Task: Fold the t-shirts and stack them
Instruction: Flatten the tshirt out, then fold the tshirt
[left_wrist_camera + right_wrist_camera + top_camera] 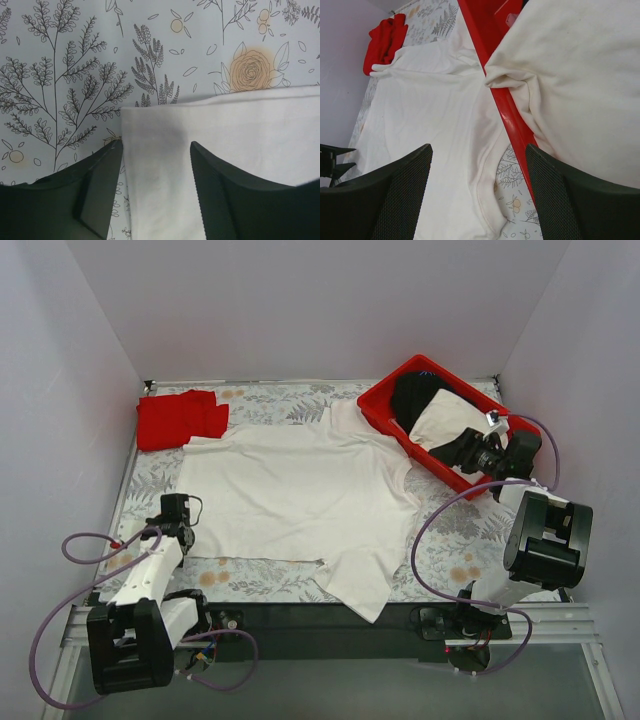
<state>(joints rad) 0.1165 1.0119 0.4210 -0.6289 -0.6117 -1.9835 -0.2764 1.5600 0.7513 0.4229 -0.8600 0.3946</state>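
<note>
The white t-shirt [300,490] lies spread flat in the middle of the table, hem to the left and sleeves to the right. The red t-shirt [180,418] lies folded at the far left corner. My left gripper [182,523] is open low over the white t-shirt's near-left hem corner; in the left wrist view its jaws [156,145] straddle that corner of cloth [240,130]. My right gripper [442,454] is open and empty above the near rim of the red tray. The right wrist view [479,147] shows the white t-shirt's sleeve [430,100] below it and the red t-shirt [385,40] far off.
The rigid red tray [385,405] stands at the back right, holding a black garment [415,395] and an off-white garment [450,418]. Its rim [505,107] and the off-white garment [580,75] fill the right of the right wrist view. White walls close in the table.
</note>
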